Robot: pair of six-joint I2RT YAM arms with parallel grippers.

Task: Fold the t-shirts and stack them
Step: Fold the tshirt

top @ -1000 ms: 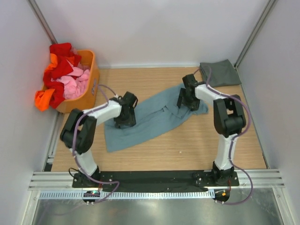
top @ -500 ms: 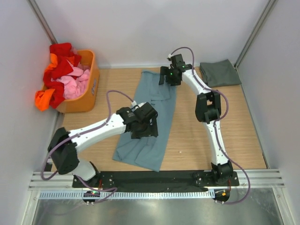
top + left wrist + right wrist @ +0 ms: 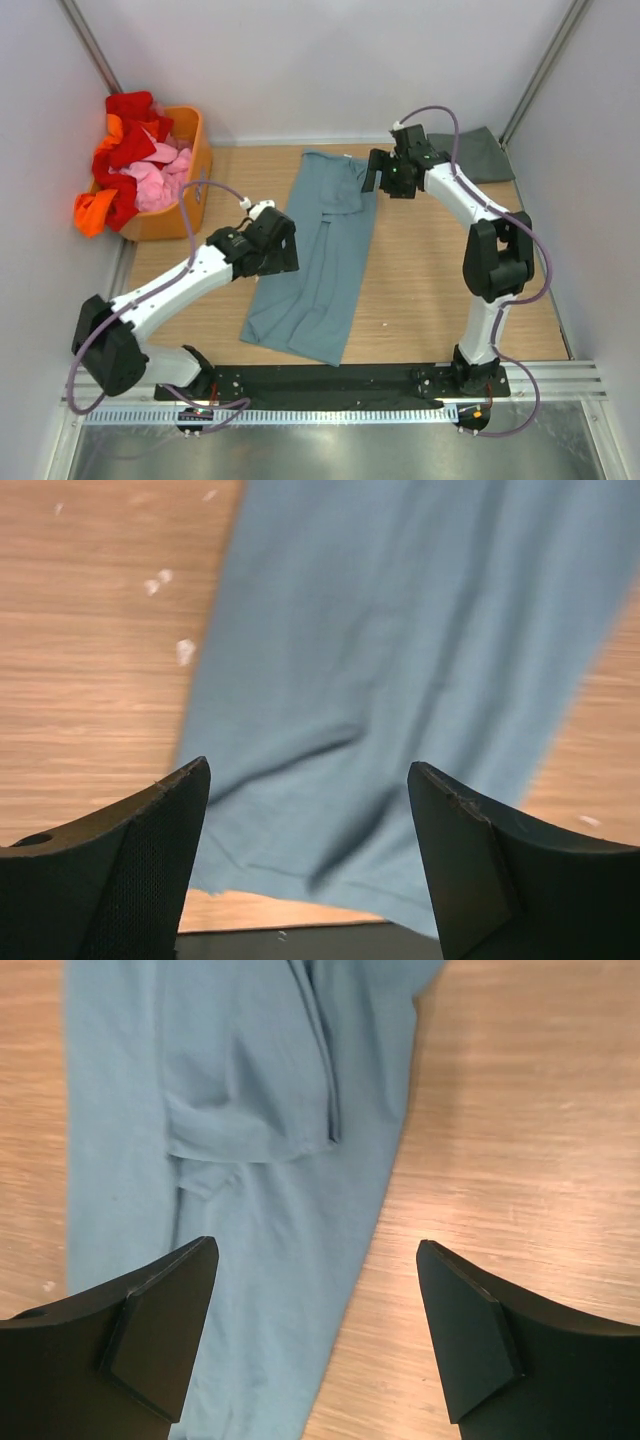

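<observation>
A muted blue-teal t-shirt (image 3: 325,255) lies folded lengthwise as a long strip from the table's back to its front, a sleeve tucked over near its far end (image 3: 250,1110). A folded dark grey-green t-shirt (image 3: 480,155) rests in the back right corner. My left gripper (image 3: 283,248) hovers open at the strip's left edge; its wrist view shows the cloth (image 3: 400,660) below empty jaws. My right gripper (image 3: 385,178) hangs open above the strip's far right edge, holding nothing.
An orange plastic basket (image 3: 192,190) heaped with red, pink and orange clothes stands at the back left. White walls close in the table on three sides. Bare wood (image 3: 440,280) shows to the right of the strip.
The blue-teal shirt went from lying diagonally to a straight lengthwise strip. Both grippers let go and pulled back, the left one to the left and the right one to the right.
</observation>
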